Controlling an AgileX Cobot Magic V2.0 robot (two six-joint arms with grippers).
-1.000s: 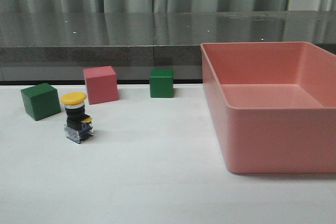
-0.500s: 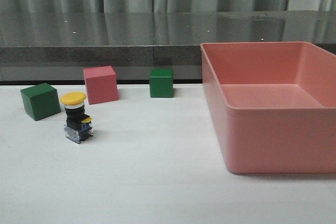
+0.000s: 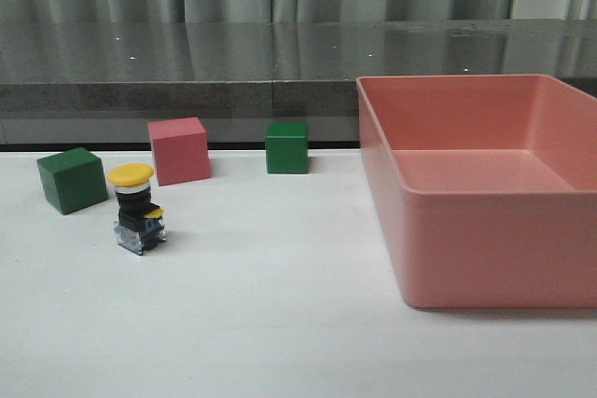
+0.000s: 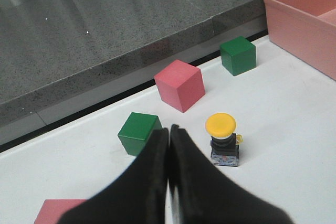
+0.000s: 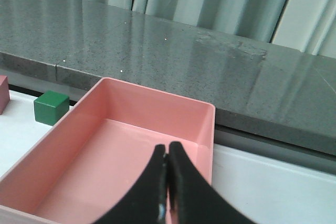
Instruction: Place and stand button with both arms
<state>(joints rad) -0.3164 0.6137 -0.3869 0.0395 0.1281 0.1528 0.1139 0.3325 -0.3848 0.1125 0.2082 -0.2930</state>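
Note:
The button (image 3: pixel 137 210) stands upright on the white table at the left, yellow cap up, clear base down. It also shows in the left wrist view (image 4: pixel 223 139). My left gripper (image 4: pixel 168 129) is shut and empty, above the table, apart from the button, between it and a green cube (image 4: pixel 138 132). My right gripper (image 5: pixel 167 146) is shut and empty, above the pink bin (image 5: pixel 79 156). Neither arm shows in the front view.
A green cube (image 3: pixel 71 179), a pink cube (image 3: pixel 179 150) and a second green cube (image 3: pixel 286 146) stand along the table's back. A large pink bin (image 3: pixel 485 240) fills the right side. Another pink block (image 4: pixel 52 209) lies near the left gripper. A grey ledge runs behind.

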